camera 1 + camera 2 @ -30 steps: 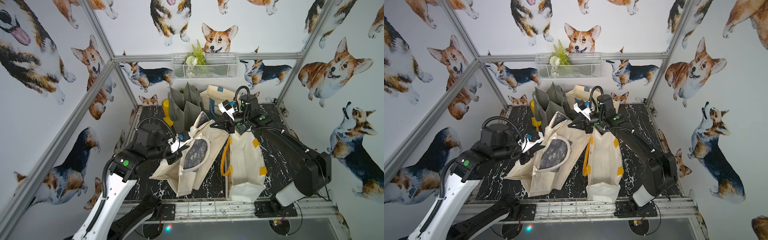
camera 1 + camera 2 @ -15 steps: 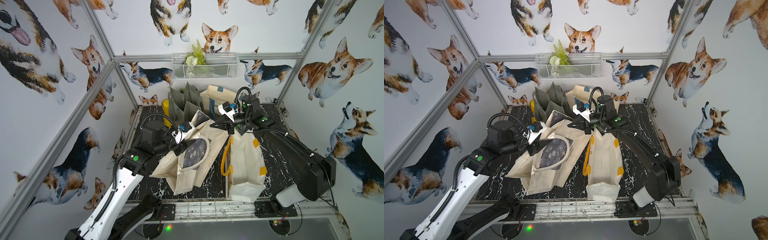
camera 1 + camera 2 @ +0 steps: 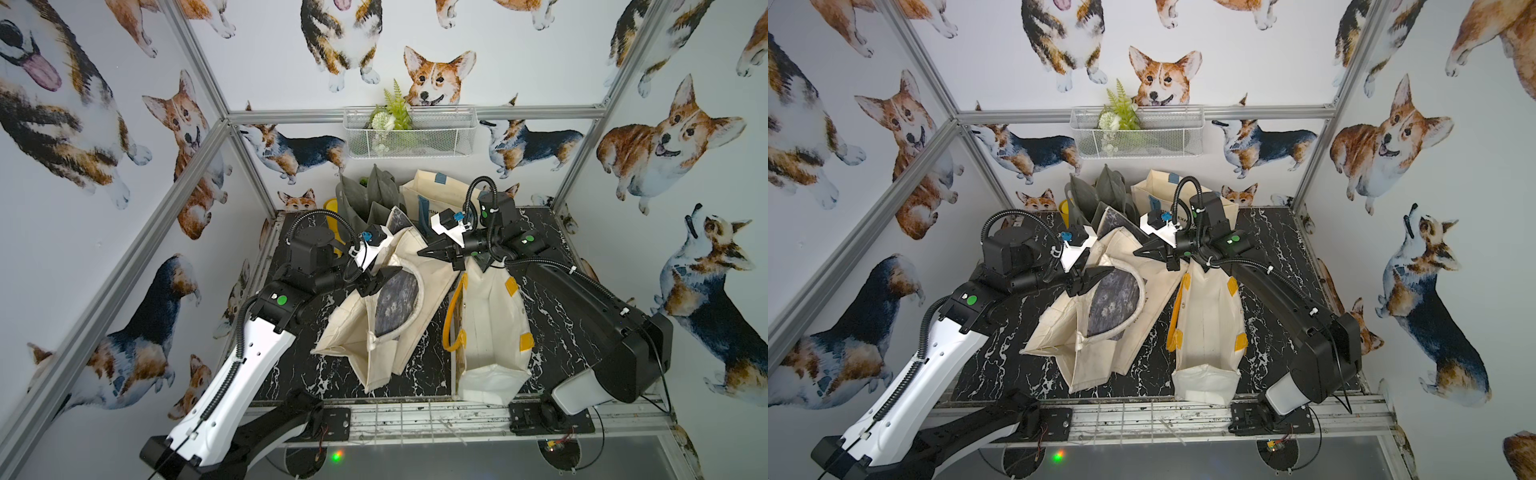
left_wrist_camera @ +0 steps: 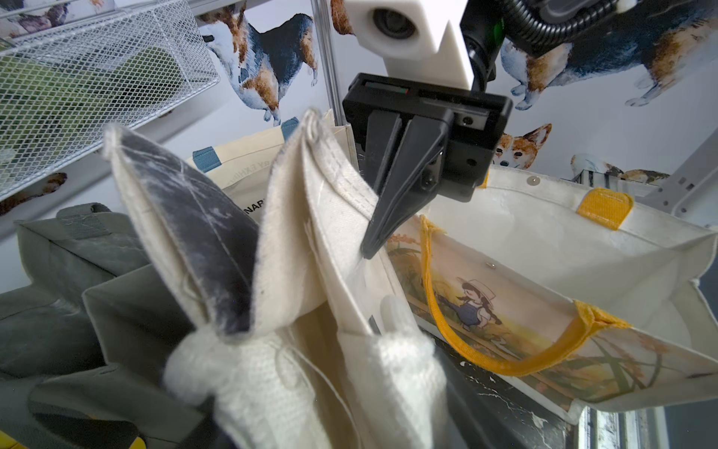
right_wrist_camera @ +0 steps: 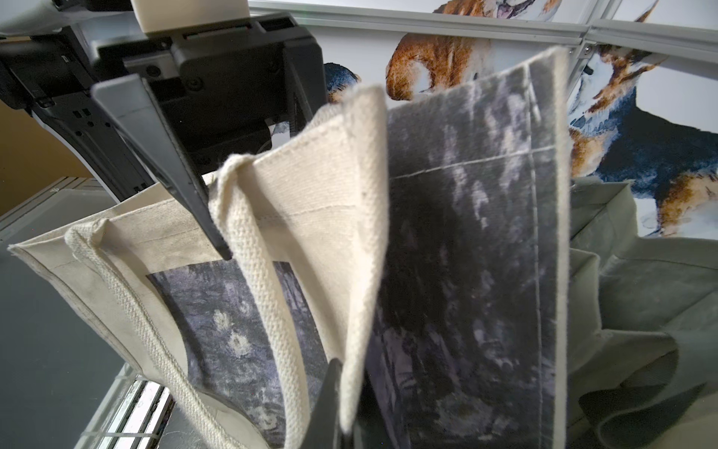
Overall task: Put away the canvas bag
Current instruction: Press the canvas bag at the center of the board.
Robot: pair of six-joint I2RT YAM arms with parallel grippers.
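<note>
While the canvas bag (image 3: 392,303) is upright, left of centre with its mouth upward, its upper hem is pinched by the right gripper (image 3: 424,252), jaws closed on the fabric. The left gripper (image 3: 386,276) is seen with jaws apart just beside the near rim and handle (image 5: 272,311), nothing held. The step in hand is judged to be setup of a second grasp for the lift: the bag is borne at one point only, so it sags and folds. The stowage spot is assumed to be the row of grey bags (image 3: 374,195) at the back; this is not confirmed. Next, the opposite hem needs to be taken by the left gripper with the handle loop avoided, then the bag raised and slid back. The yellow-handled tote (image 3: 490,324) lies just beside it, so snagging is to be watched.
</note>
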